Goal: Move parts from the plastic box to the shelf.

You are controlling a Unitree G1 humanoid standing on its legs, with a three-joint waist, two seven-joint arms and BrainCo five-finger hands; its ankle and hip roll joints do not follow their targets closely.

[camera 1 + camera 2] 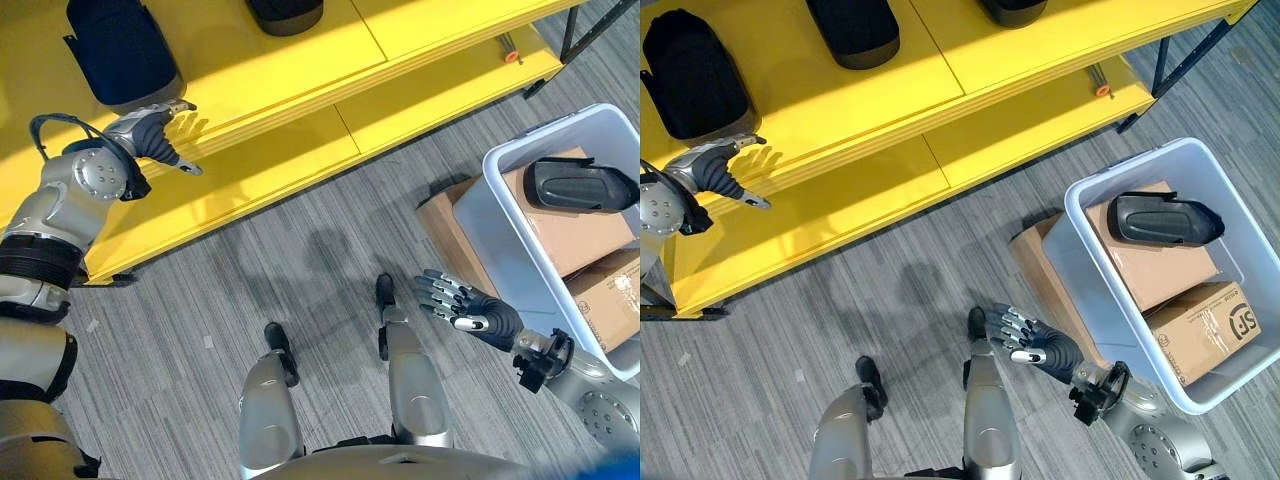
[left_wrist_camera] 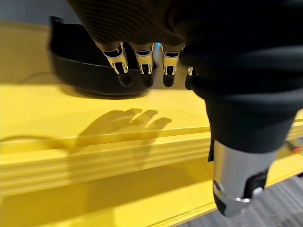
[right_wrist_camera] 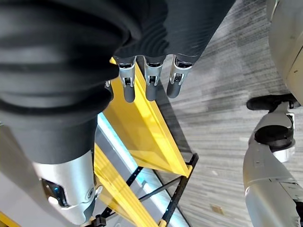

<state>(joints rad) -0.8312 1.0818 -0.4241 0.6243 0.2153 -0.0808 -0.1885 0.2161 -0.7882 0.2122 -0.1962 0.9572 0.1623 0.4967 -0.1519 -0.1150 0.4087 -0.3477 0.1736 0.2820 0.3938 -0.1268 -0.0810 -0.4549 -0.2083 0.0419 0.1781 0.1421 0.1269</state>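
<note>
A black moulded part (image 1: 1162,220) lies on top of cardboard boxes inside the pale plastic box (image 1: 1080,235) at the right. The yellow shelf (image 1: 290,80) runs across the top, with black parts on it: one (image 1: 122,50) at the left, another (image 1: 285,14) further along. My left hand (image 1: 150,132) hovers open at the shelf's front edge, just below the left black part (image 2: 90,61), holding nothing. My right hand (image 1: 465,305) is open and empty above the floor, to the left of the plastic box.
A cardboard box (image 1: 448,235) lies on the carpet under the plastic box. Two cardboard boxes (image 1: 1200,330) fill the plastic box's bottom. A small orange-tipped tool (image 1: 510,52) rests on the lower shelf board at the right. A black shelf leg (image 1: 590,30) stands at the upper right.
</note>
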